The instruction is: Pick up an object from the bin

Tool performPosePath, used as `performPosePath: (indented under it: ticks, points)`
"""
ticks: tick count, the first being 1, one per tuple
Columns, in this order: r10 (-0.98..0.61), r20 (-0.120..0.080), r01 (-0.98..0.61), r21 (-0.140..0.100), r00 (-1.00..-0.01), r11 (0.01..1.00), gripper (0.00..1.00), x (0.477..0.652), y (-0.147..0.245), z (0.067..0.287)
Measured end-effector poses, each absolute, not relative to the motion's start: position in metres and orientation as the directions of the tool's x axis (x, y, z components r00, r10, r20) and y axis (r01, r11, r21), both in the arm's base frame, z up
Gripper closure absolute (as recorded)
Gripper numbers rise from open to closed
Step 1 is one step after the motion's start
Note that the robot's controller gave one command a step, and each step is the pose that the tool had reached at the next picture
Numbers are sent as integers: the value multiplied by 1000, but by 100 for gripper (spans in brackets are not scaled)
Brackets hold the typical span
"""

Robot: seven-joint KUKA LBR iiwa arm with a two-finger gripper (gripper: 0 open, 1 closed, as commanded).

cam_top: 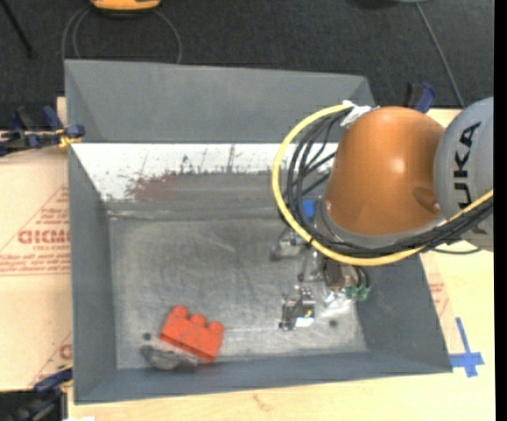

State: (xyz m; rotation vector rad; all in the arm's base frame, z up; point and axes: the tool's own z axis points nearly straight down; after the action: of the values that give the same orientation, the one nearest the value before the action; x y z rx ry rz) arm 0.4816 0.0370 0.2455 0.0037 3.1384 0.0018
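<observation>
My gripper hangs low over the right part of the bin floor, under the orange dome. Its two metal fingertips stand apart, open, with only bare grey floor between them. An orange-red toy brick with studs on top lies near the bin's front wall at the left, well away from the gripper. A small flat grey thing lies partly under the brick's front left edge. A small green bit shows at the gripper's right side; I cannot tell whether it lies loose.
The arm and its looped cables cover the bin's right rear part. The sloping front and right walls rise close to the gripper. Bare floor stretches between the gripper and the brick.
</observation>
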Motion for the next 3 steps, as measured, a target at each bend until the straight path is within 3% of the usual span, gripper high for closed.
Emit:
performPosePath:
  ticks: [1, 2, 3]
  points:
    - [-8, 5, -8, 2, -1000, 1000, 0, 484, 125, 141]
    - [-134, -9, -134, 0, -991, 991, 0, 485, 160, 75]
    - [-129, -15, -129, 2, -992, 992, 100, 486, 160, 78]
